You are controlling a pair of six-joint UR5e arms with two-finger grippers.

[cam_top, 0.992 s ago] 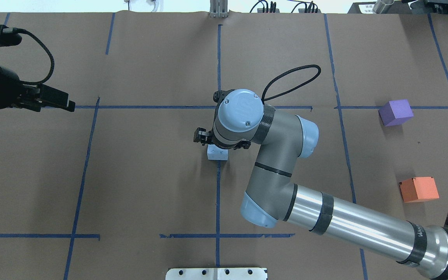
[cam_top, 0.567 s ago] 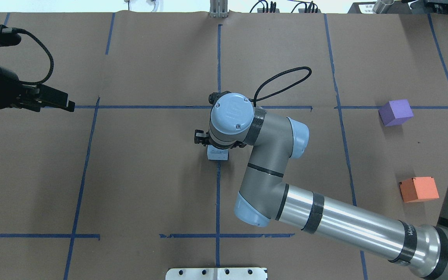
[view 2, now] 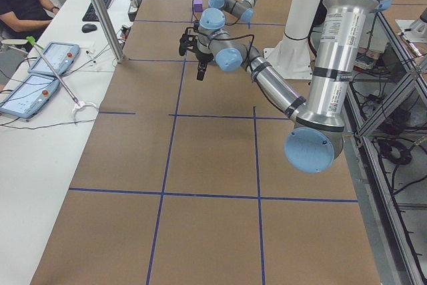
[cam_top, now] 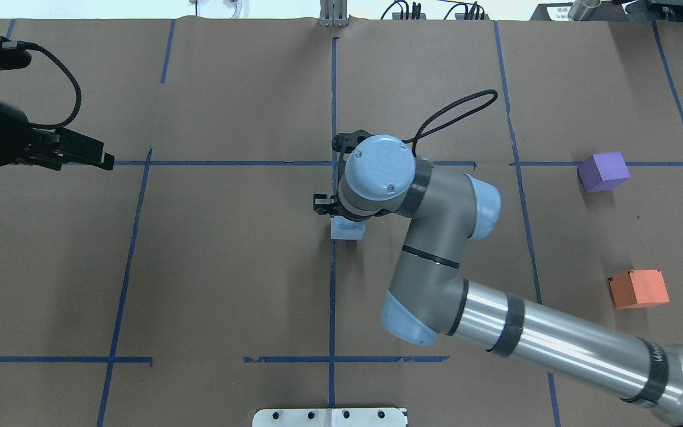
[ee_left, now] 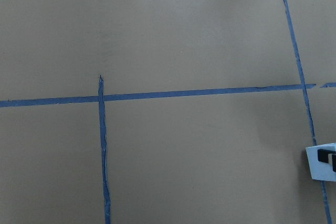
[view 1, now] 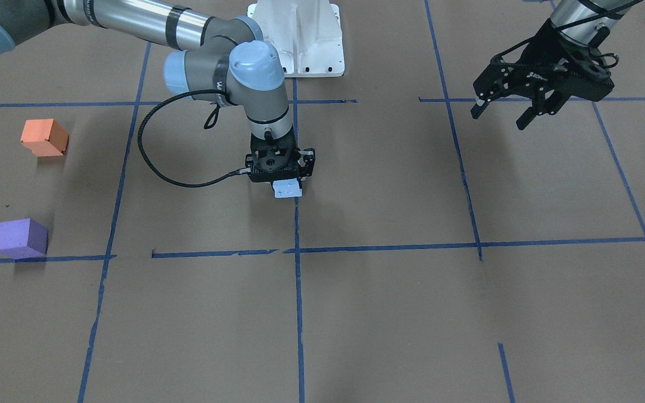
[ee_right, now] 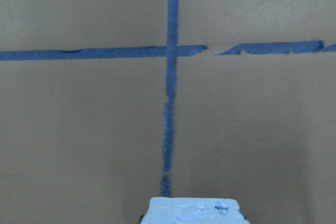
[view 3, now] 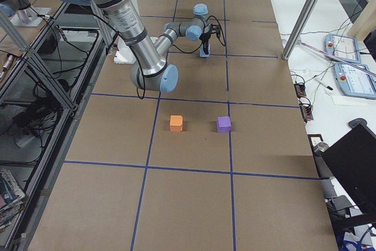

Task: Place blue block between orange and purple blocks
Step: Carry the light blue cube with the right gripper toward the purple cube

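Our left end effector [view 1: 499, 116] hangs over the left part of the table [cam_top: 229, 267], nearer the middle than the left edge and about halfway between the near and far edges. Its two black fingers are spread wide with nothing between them, and it touches none of the blocks.

Moving rightward, we find the right end effector [view 1: 282, 180] near the middle of the table, pointing straight down from the bent right arm. Its fingers are closed on the blue block [cam_top: 346, 230], a pale blue cube that sticks out just below the wrist in the overhead view. In the left wrist view we see a dark finger pad [ee_left: 332, 161] pressed on the block's side. The block sits over one of the blue tape lines [cam_top: 332, 296] that run from the near edge toward the far edge. We cannot tell whether its underside touches the table or hangs just above it.

Further right, well in from the table's right edge, stand the other two cubes. The purple block [cam_top: 602, 171] lies toward the far edge, touching a cross tape line, and the orange block [cam_top: 638, 289] lies toward the near edge. Both rest flat on the brown paper, apart from each other with a stretch of table between them. The blue block is well apart from both, so it is not yet between them.
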